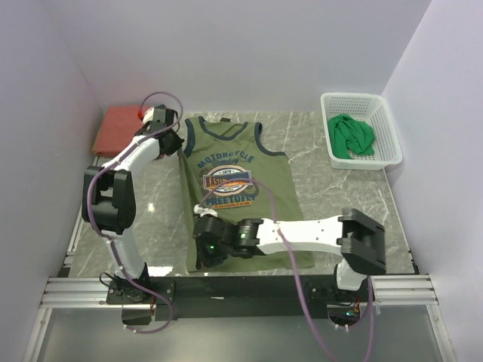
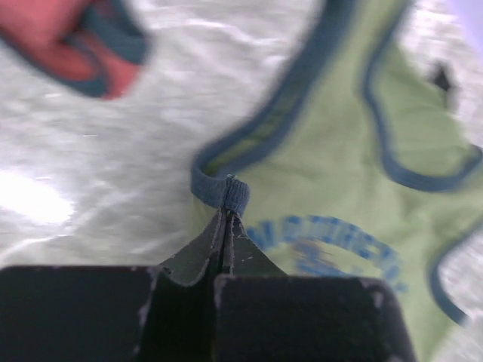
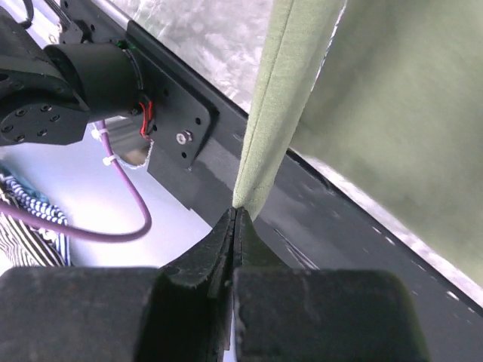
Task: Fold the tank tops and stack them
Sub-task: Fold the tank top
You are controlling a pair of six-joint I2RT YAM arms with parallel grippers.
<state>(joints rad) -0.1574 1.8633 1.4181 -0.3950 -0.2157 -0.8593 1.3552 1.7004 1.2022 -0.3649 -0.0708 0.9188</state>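
The olive green tank top with navy trim and a chest graphic lies spread on the marble table. My left gripper is shut on the navy trim of its left armhole; in the left wrist view the pinched trim pokes up just past the gripper. At the near left corner my right gripper is shut on the bottom hem, and the right wrist view shows that hem rising from the closed gripper. The rust-red tank top lies folded at the far left. The bright green tank top sits bunched in the basket.
A white mesh basket stands at the far right by the wall. Walls close in the table on the left, back and right. The black mounting rail runs along the near edge, right below the held hem.
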